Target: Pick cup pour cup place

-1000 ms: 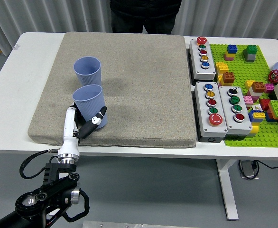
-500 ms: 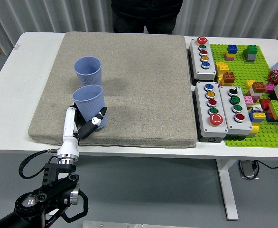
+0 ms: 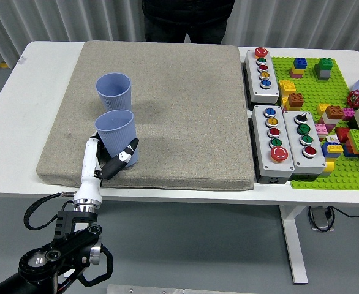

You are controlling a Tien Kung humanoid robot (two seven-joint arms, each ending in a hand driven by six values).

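Note:
Two light blue cups stand upright on the grey mat [image 3: 185, 104]. The far cup [image 3: 113, 92] is toward the mat's left side, and the near cup [image 3: 116, 133] stands just in front of it. My left hand [image 3: 109, 164] comes up from the lower left and wraps the near cup's lower part. Its white back lies to the cup's left, and a black finger [image 3: 125, 157] curls across the cup's front base. The cup rests on the mat. What the cups hold cannot be seen. My right hand is out of view.
Three grey button boxes [image 3: 260, 67] [image 3: 272, 142] [image 3: 305, 141] stand right of the mat. A green baseplate [image 3: 339, 174] with loose bricks lies at the far right. A person in dark clothes [image 3: 188, 15] stands at the far side, hands out of sight.

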